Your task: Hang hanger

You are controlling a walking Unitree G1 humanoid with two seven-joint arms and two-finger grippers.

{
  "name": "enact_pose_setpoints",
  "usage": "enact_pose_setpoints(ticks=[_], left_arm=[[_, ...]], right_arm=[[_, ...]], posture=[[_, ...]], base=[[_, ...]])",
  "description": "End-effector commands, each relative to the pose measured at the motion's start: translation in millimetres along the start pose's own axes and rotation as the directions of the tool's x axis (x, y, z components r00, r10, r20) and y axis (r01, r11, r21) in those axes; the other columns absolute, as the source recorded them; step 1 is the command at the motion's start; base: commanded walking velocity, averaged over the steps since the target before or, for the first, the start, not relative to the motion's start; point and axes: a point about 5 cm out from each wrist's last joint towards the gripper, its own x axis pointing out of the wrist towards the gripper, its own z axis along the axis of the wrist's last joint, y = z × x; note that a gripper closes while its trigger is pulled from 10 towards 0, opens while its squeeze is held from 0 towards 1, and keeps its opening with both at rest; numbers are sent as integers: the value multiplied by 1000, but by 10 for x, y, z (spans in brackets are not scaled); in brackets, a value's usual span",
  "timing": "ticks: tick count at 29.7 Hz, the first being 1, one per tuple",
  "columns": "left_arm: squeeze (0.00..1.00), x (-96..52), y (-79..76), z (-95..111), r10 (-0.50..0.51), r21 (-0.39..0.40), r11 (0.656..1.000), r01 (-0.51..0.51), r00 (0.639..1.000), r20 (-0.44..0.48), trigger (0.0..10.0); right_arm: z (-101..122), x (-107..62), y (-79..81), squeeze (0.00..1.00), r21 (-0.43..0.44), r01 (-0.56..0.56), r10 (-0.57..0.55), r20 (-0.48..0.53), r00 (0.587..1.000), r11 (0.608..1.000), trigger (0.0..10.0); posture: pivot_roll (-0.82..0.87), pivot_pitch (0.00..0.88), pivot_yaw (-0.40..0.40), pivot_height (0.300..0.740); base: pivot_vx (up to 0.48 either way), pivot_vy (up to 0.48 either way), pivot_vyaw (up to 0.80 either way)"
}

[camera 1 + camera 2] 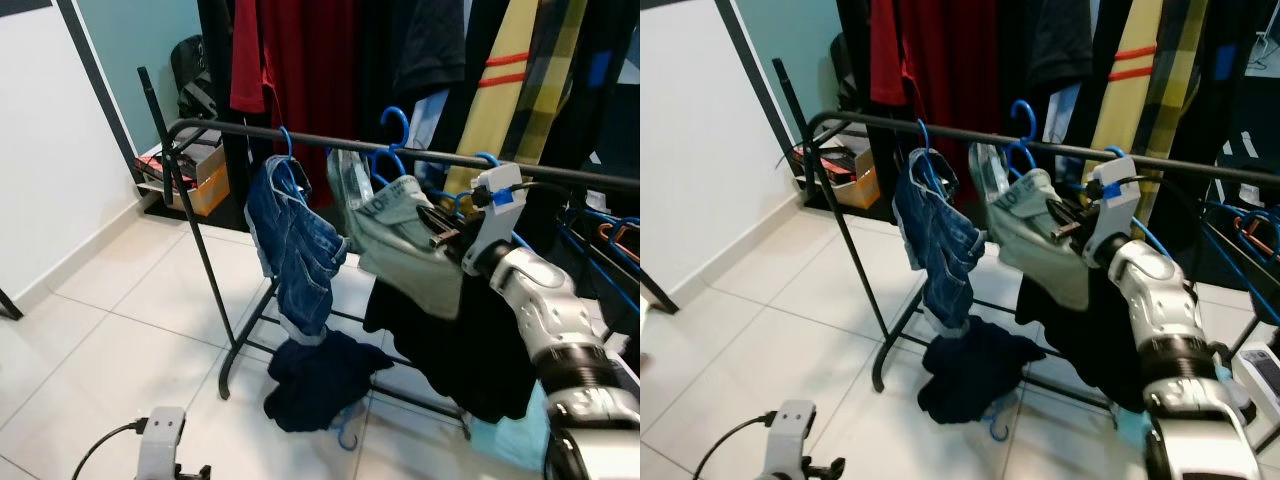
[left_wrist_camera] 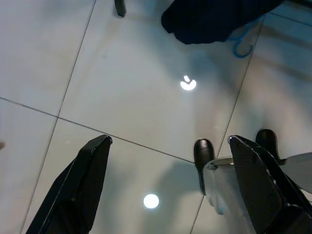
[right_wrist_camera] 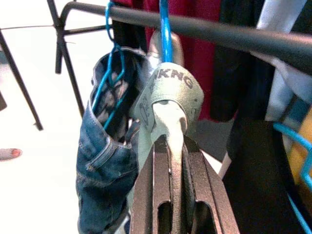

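A black rack is standing on the tiled floor, its rail running across in front of a row of hanging clothes. A black garment is draping from the rail beside the right arm. A pale green garment is hanging on a blue hanger whose hook is not on the rail yet. Just beside it, jeans are hanging on a second blue hanger. A dark heap is lying on the floor under the jeans. The right gripper is pinching a fold of the green garment tight between its fingers. The left gripper is hanging low over the floor with fingers spread wide; the object near its finger is probably the robot's foot.
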Motion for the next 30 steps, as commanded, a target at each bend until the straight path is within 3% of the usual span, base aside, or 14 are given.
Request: enact_pose_setpoints(ticks=[1, 8, 14, 22, 27, 28, 29, 30], left_arm=[[0, -22, 62, -33, 19, 41, 999, -18, 1000, -24, 10000], [0, -21, 64, -27, 19, 49, 999, -18, 1000, -24, 10000], [0, -21, 58, -20, 15, 52, 999, -14, 1000, -16, 10000], [0, -20, 47, -2, 10, 47, 999, -10, 1000, 11, 10000], [0, -22, 36, 38, 6, 26, 1000, -8, 998, 65, 10000], [0, 30, -3, 265, -11, 35, 999, 6, 991, 135, 10000], [0, 30, -3, 265, -11, 35, 999, 6, 991, 135, 10000], [0, 87, -70, 574, -36, 48, 998, 26, 976, 214, 10000]], right_arm=[[11, -71, 129, 0, -23, -100, 100, -11, 995, 995, 0], [-8, -133, 138, 0, -32, -116, 116, -27, 993, 993, 0], [-132, -289, 43, 0, -61, -96, 89, -113, 990, 993, 0], [-42, -423, -15, 0, -91, -88, 76, -129, 989, 992, 0], [85, -488, 45, 0, -92, -117, 108, -100, 989, 989, 0], [97, -492, 89, 0, -92, -142, 132, -101, 986, 986, 0], [97, -492, 89, 0, -92, -142, 132, -101, 986, 986, 0], [93, -499, 133, 0, -92, -173, 163, -114, 980, 981, 0]], posture=[[-124, 0, 66, 740], [-125, 0, 67, 740], [-129, 0, 65, 740], [-132, 0, 64, 740], [-137, 0, 63, 740], [-135, 0, 61, 740], [-135, 0, 61, 740], [-132, 0, 59, 740]], base=[[-259, 0, 0], [-261, 0, 0], [-247, 0, 0], [-244, 0, 0], [-97, 0, 0], [0, 0, 0], [0, 0, 0], [0, 0, 0]])
